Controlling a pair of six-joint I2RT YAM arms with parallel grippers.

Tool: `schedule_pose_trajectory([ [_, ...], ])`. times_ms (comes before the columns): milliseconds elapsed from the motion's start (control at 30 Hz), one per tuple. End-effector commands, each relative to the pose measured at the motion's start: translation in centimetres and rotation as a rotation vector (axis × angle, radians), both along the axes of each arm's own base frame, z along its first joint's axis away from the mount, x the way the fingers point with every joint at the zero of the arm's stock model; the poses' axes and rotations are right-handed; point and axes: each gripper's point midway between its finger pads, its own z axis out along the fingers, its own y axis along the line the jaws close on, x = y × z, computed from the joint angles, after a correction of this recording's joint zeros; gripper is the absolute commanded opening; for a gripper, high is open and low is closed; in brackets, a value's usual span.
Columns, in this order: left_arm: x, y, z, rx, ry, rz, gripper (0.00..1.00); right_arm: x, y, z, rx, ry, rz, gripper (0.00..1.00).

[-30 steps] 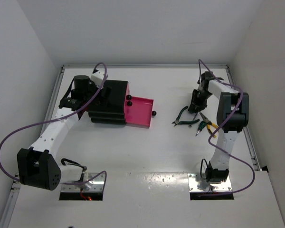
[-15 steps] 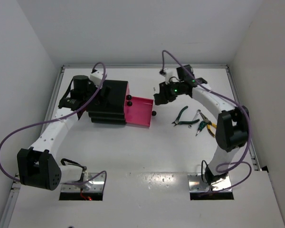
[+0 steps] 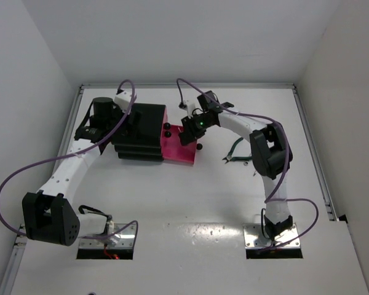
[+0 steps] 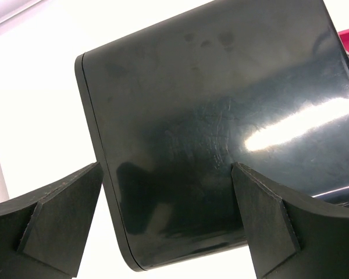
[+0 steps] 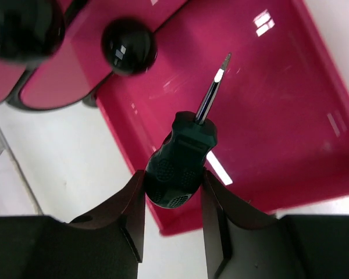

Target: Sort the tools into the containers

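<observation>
My right gripper (image 5: 173, 189) is shut on the dark handle of a stubby screwdriver (image 5: 179, 160). Its silver tip points down over the open magenta tray drawer (image 5: 279, 116). From above, the right gripper (image 3: 188, 135) hangs over that drawer (image 3: 178, 152), pulled out of the black drawer chest (image 3: 141, 126). Dark green-handled pliers (image 3: 235, 147) lie on the table to the right, partly behind the right arm. My left gripper (image 4: 166, 197) is open, its fingers either side of the chest's rear corner (image 4: 221, 116), with a gap at the left finger.
Two shut drawers show round black knobs (image 5: 128, 45) just beside the screwdriver tip. The open drawer's knob (image 3: 198, 146) sticks out at its right end. The right arm (image 3: 267, 153) arches across the table's right half over the tool pile.
The right arm has swung left from the tool pile, carrying the screwdriver, and is now over the open pink drawer. The left arm has stayed by the chest.
</observation>
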Motion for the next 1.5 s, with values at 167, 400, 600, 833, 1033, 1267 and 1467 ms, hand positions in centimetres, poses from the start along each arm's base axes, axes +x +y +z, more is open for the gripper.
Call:
schedule_pose_trajectory([
  [167,-0.4,1.0,-0.8,-0.002,0.018,0.016,1.00,3.8,0.9,0.8,-0.032,-0.121,-0.045,0.29],
  [400,-0.2,0.8,-0.4,-0.008,0.010,0.008,1.00,5.3,-0.1,1.7,-0.097,-0.178,-0.102,0.58],
  [600,-0.2,1.3,0.8,-0.020,-0.017,0.037,1.00,4.9,-3.3,10.3,-0.021,-0.286,-0.158,0.66],
  [833,-0.2,0.9,2.3,-0.043,-0.052,0.026,1.00,0.9,-18.2,12.5,-0.195,-0.260,-0.312,0.57],
  [1033,-0.1,2.0,3.4,-0.082,-0.105,0.134,1.00,-4.7,-26.6,7.8,-0.364,-0.070,-0.552,0.60],
  [1267,0.1,3.1,4.7,-0.083,-0.156,0.205,1.00,-7.8,-30.0,3.9,-0.409,0.182,-0.765,0.63],
  [1467,-0.1,3.7,5.1,-0.058,-0.179,0.222,1.00,-9.1,-31.3,-0.3,-0.377,0.425,-0.912,0.67],
])
